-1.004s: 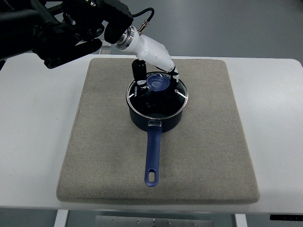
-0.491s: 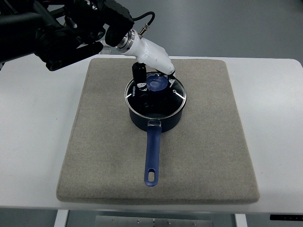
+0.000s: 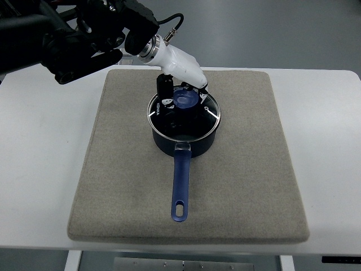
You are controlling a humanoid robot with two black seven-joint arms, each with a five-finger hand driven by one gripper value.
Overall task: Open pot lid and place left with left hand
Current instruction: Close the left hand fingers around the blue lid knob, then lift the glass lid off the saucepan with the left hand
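A short white word is printed on the glass lid (image 3: 194, 116) near its left rim, but it is too small and turned sideways to read with any confidence; no other writing shows. The lid sits on the dark blue pot (image 3: 184, 141), its metal rim level with the pot's mouth, and the blue knob (image 3: 184, 100) stands at the lid's middle, slightly toward the far side. The left hand (image 3: 181, 84), white-shelled with black fingers (image 3: 165, 86), reaches down from the upper left and sits right over the knob: one black finger drops along the knob's left side and others show at its right, so the fingers are curled close around the knob, though the view does not settle whether they actually press on it. The pot stands near the middle of a grey mat (image 3: 248, 169), a little toward the far edge, with its long blue handle (image 3: 180, 183) pointing toward the near side and ending in a hanging hole. The mat lies on a white table (image 3: 39, 169). The arm's black body fills the upper left corner, with a black cable looping above the wrist.
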